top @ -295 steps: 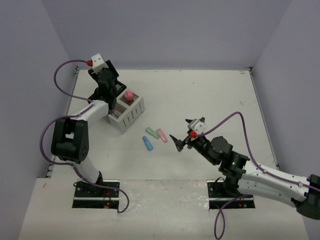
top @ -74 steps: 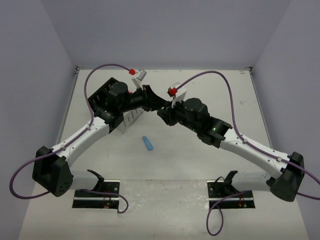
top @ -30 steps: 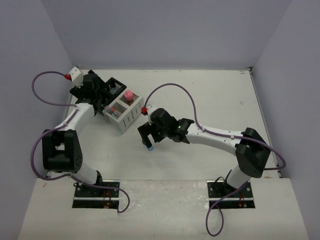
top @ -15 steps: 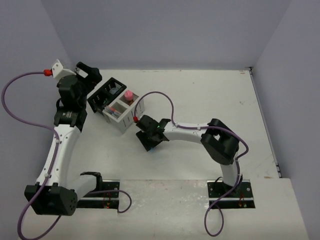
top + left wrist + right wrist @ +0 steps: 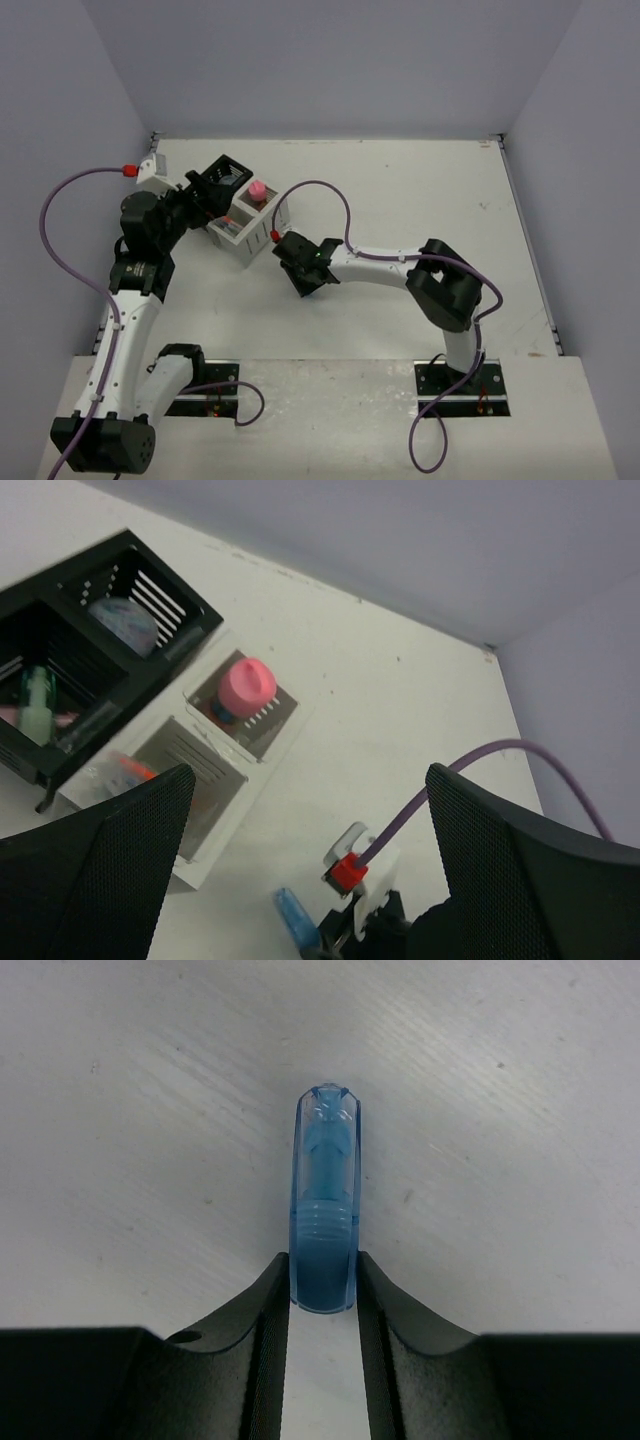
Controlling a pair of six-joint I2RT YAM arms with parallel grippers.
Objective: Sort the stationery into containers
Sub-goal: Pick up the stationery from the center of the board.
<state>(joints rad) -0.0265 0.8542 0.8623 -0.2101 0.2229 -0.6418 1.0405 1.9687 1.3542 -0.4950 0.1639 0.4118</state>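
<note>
The right claw (image 5: 323, 1278) pinches the near end of the blue stick (image 5: 324, 1195), one finger touching each side; the stick lies flat on the white table (image 5: 430, 200). In the top view the claw sits just left of centre and covers the stick, with the arm's purple cable (image 5: 335, 195) arching over the table behind it. From the left wrist, the stick shows at the bottom edge, beside the cable's red plug (image 5: 346, 872).

The left claw (image 5: 310, 775) is spread wide and holds nothing. In the top view it hangs at the left, hiding part of the black box (image 5: 150, 675).

The black box is at upper left, and the white box (image 5: 200, 868) touches its lower right side. The black box's upper compartment holds the purple piece (image 5: 125, 622); its lower one holds a green stick (image 5: 37, 702) and something pink, half hidden. In the white box, the bottle (image 5: 245, 683) stands in the upper compartment and the orange pen (image 5: 130, 772) lies in the lower.
</note>
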